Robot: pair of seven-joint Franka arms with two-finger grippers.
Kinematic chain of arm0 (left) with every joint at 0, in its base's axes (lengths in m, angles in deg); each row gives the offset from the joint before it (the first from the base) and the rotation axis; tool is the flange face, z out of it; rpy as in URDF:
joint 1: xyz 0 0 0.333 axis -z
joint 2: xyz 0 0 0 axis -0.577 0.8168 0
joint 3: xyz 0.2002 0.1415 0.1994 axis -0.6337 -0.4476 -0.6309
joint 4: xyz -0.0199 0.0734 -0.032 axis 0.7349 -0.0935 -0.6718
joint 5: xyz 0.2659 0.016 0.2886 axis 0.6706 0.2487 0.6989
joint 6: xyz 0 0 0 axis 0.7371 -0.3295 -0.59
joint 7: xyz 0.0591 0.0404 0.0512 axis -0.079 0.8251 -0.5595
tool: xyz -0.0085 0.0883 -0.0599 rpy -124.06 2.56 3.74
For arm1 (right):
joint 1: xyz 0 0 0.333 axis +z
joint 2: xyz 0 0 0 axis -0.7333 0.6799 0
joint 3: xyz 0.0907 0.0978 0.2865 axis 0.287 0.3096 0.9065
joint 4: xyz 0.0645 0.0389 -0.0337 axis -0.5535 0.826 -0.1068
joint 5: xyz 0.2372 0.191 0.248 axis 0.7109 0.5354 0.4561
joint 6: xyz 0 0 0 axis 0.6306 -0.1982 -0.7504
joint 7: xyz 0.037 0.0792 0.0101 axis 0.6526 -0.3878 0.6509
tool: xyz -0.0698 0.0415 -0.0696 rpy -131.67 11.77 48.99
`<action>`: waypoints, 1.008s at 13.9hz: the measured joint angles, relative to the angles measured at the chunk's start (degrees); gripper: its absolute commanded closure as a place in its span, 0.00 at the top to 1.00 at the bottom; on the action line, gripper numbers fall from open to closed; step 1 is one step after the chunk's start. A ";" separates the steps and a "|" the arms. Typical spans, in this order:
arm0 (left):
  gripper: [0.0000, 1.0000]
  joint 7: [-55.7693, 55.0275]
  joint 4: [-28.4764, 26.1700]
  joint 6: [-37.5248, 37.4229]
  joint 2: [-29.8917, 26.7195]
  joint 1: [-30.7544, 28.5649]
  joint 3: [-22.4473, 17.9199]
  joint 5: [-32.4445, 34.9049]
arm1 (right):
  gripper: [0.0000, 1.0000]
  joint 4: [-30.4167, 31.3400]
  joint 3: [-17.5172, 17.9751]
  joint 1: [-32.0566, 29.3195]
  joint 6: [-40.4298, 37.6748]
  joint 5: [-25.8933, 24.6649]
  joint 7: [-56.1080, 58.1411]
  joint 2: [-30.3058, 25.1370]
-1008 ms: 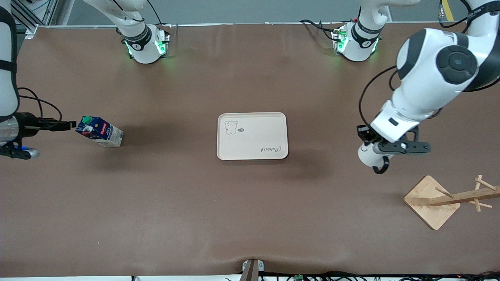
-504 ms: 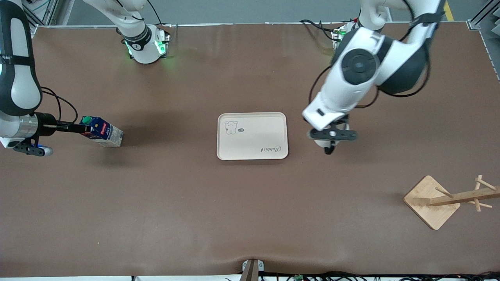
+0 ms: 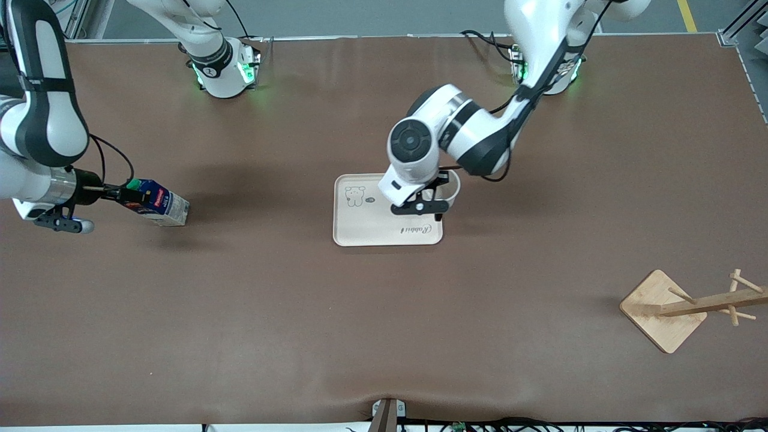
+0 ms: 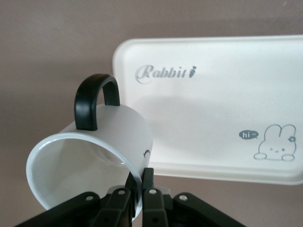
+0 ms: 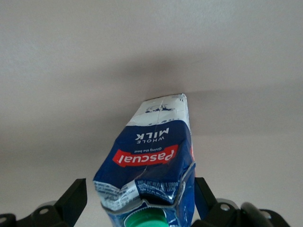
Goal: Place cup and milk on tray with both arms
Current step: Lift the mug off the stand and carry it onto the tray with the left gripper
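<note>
The cream tray (image 3: 372, 225) lies mid-table; it also shows in the left wrist view (image 4: 213, 109). My left gripper (image 3: 437, 192) is shut on the wall of the white cup (image 3: 453, 185) and holds it tilted over the tray's corner toward the left arm's end. In the left wrist view the fingers (image 4: 147, 182) pinch the cup (image 4: 94, 156) at its rim, black handle up. The milk (image 3: 155, 203) stands on the table toward the right arm's end. My right gripper (image 3: 129, 194) is open around its top, fingers (image 5: 75, 196) on either side of the carton (image 5: 156, 151).
A wooden rack with a square base (image 3: 663, 309) and pegs (image 3: 717, 300) stands near the front camera at the left arm's end. The arms' green-lit bases (image 3: 225, 69) sit along the table's edge farthest from the camera.
My left arm has swung from the left arm's end of the table to over the tray, carrying the cup. My right gripper has moved in until its fingers flank the milk's top.
</note>
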 measured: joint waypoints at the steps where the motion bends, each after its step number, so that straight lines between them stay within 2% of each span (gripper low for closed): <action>1: 0.00 -1.56 0.64 1.41 1.80 0.60 -0.02 0.00 | 0.59 0.91 0.00 0.00 1.46 0.00 0.00 -0.28; 2: 0.00 -3.24 1.01 3.06 3.29 1.25 -0.04 0.00 | 0.08 1.44 0.00 0.00 2.67 0.00 0.00 -0.48; 3: 0.00 -4.81 1.17 4.68 4.55 1.92 -0.05 0.00 | 0.00 1.72 -0.01 0.00 3.14 0.00 0.00 -0.68; 5: 0.00 -6.41 1.30 6.88 6.51 2.92 -0.10 0.00 | 0.00 1.85 -0.04 0.00 2.47 0.00 0.33 -1.07; 9: 0.00 -7.80 1.95 7.00 6.97 3.17 -0.22 0.00 | 0.00 0.79 -0.01 0.02 -1.97 0.00 1.50 -2.35; 14: 0.00 -10.59 1.95 5.52 6.97 3.17 -0.30 0.00 | 0.00 -5.89 0.09 0.93 -8.21 0.01 1.32 -2.57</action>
